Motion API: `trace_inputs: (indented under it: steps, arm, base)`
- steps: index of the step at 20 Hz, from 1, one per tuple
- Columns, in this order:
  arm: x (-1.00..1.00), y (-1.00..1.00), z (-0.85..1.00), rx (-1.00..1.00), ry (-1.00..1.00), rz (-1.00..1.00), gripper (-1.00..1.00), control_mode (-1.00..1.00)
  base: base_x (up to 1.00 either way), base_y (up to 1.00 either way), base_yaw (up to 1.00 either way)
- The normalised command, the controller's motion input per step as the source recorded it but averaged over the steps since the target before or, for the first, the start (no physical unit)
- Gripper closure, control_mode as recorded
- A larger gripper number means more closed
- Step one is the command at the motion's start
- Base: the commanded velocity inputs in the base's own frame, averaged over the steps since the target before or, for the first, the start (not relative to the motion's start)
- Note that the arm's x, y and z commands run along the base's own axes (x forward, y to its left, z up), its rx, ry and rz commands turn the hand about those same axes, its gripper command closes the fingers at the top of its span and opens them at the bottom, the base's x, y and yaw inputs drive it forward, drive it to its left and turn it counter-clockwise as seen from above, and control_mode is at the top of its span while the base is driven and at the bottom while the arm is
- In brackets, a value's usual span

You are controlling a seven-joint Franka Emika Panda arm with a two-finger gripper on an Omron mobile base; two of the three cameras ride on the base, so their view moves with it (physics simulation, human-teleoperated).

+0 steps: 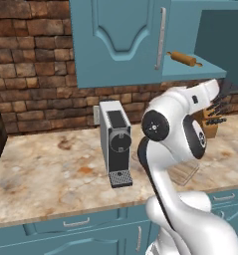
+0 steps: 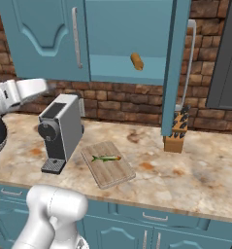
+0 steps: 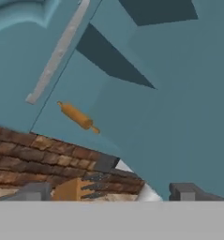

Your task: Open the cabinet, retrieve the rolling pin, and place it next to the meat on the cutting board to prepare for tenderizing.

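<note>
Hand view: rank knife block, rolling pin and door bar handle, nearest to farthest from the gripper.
1. Rolling pin, inside the cabinet above.
2. Bar handle, upper left; too close to call against the rolling pin.
3. Knife block, low, far beyond the gripper.

One rolling pin [image 1: 182,59] lies in one open cabinet [image 1: 115,35]. The counter [image 2: 195,180] holds one coffee machine [image 2: 61,131], one knife block [image 2: 176,136] and one cutting board [image 2: 110,170] carrying one piece of meat [image 2: 106,158].
</note>
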Motion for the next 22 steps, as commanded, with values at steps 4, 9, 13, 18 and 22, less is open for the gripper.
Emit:
trace_inputs:
  steps: [4,9,13,18,22]
  arm:
    - [-0.12,0.0,0.37,0.32,-0.19,0.07,-1.0,-1.0]
    - [0.21,-0.07,0.19,0.25,-0.07,0.05,-1.0,-1.0]
    - [0.53,-0.29,0.1,0.26,-0.04,0.17,-1.0,-1.0]
    - [0.47,-0.04,0.0,0.09,-0.02,0.16,-1.0,-1.0]
    - [0.04,0.0,0.0,0.0,-0.03,0.03,-1.0,-1.0]
  base:
    - [0.0,0.0,0.0]
    - [0.0,0.0,0.0]
    - [0.0,0.0,0.0]
    - [0.0,0.0,0.0]
    - [0.0,0.0,0.0]
